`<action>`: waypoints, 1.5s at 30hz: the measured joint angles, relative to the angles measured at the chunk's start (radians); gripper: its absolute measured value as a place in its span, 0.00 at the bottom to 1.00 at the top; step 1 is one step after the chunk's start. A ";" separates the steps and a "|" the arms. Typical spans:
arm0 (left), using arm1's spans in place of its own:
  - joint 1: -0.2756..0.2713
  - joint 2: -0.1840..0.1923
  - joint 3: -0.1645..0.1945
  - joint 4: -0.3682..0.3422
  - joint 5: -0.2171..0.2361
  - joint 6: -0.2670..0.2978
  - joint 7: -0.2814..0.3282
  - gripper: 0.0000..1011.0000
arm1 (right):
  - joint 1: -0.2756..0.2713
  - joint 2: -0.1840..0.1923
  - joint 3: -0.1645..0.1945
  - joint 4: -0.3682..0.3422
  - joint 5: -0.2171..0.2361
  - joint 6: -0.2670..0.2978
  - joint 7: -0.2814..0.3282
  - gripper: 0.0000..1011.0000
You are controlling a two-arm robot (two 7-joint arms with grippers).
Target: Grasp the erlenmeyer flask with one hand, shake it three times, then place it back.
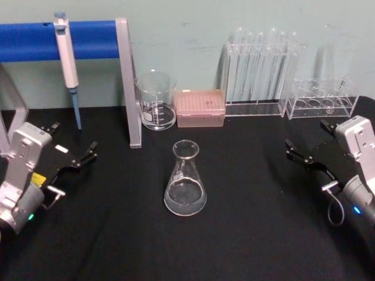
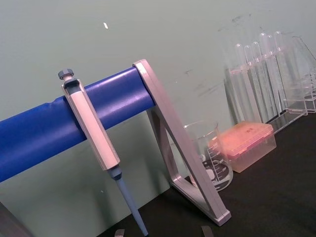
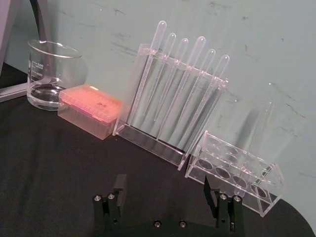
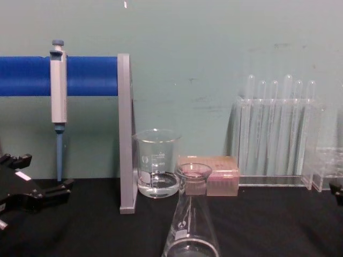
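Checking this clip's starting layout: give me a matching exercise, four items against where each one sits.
1. flask
2. beaker
3. pipette
4. pink box

a. hung on the blue bar
b. mid-table, between left gripper and right gripper, both open
c. beside the tube rack
d. next to the grey post

Pairs: 1-b, 2-d, 3-a, 4-c.

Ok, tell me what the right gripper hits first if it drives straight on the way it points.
Probably the tall test tube rack: in the right wrist view the open right gripper aims at its base across the black table. The erlenmeyer flask lies off that line. Depth is uncertain.
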 joint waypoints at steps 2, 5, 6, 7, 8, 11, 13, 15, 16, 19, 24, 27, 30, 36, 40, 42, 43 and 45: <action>0.000 0.000 0.000 0.000 0.000 0.000 0.000 0.99 | 0.000 0.000 0.000 0.000 0.000 0.000 0.000 0.99; 0.000 0.000 0.000 0.000 0.000 0.000 0.000 0.99 | 0.000 0.000 0.000 0.000 0.000 0.000 0.000 0.99; 0.000 0.000 0.000 0.000 0.000 0.000 0.000 0.99 | 0.000 0.000 0.000 0.000 0.000 0.000 0.000 0.99; 0.000 0.000 0.000 0.000 0.000 0.000 0.000 0.99 | 0.000 0.000 0.000 0.000 0.000 0.000 0.000 0.99; 0.000 0.000 0.000 0.000 0.000 0.000 0.000 0.99 | 0.000 0.000 0.000 0.000 0.000 0.000 0.000 0.99; 0.000 0.000 0.000 0.000 0.000 0.000 0.000 0.99 | 0.000 0.000 0.000 0.000 0.000 0.000 0.000 0.99; 0.000 0.000 0.000 0.000 0.000 0.000 0.000 0.99 | 0.000 0.000 0.000 0.000 0.000 0.000 0.000 0.99; 0.000 0.000 0.000 0.000 0.000 0.000 0.000 0.99 | 0.000 0.000 0.000 0.000 0.000 0.000 0.000 0.99; 0.000 0.000 0.000 0.000 0.000 0.000 0.000 0.99 | 0.000 0.000 0.000 0.000 0.000 0.000 0.000 0.99; 0.000 0.000 0.000 0.000 0.000 0.000 0.000 0.99 | 0.000 0.000 0.000 0.000 0.000 0.000 0.000 0.99; 0.000 0.000 0.000 0.000 0.000 0.000 0.000 0.99 | 0.000 0.000 0.000 0.000 0.000 0.000 0.000 0.99; 0.000 0.000 0.000 0.000 0.000 0.000 0.000 0.99 | 0.000 0.000 0.000 0.000 0.000 0.000 0.000 0.99; 0.000 0.000 0.000 0.000 0.000 0.000 0.000 0.99 | 0.000 0.000 0.000 0.000 0.000 0.000 0.000 0.99; 0.000 0.000 0.000 0.000 0.000 0.000 0.000 0.99 | 0.000 0.000 0.000 0.000 0.000 0.000 0.000 0.99; 0.000 0.000 0.000 0.000 0.000 0.000 0.000 0.99 | 0.000 0.000 0.000 0.000 0.000 0.000 0.000 0.99; 0.000 0.000 0.000 0.000 0.000 0.000 0.000 0.99 | -0.002 -0.001 0.006 -0.003 0.001 0.000 0.003 0.99; 0.000 0.000 0.000 0.000 0.000 0.000 0.000 0.99 | -0.006 -0.002 0.015 -0.009 0.007 -0.001 0.009 0.99; 0.000 0.000 0.000 0.000 0.000 0.000 0.000 0.99 | -0.013 -0.006 0.029 -0.020 0.019 -0.001 0.017 0.99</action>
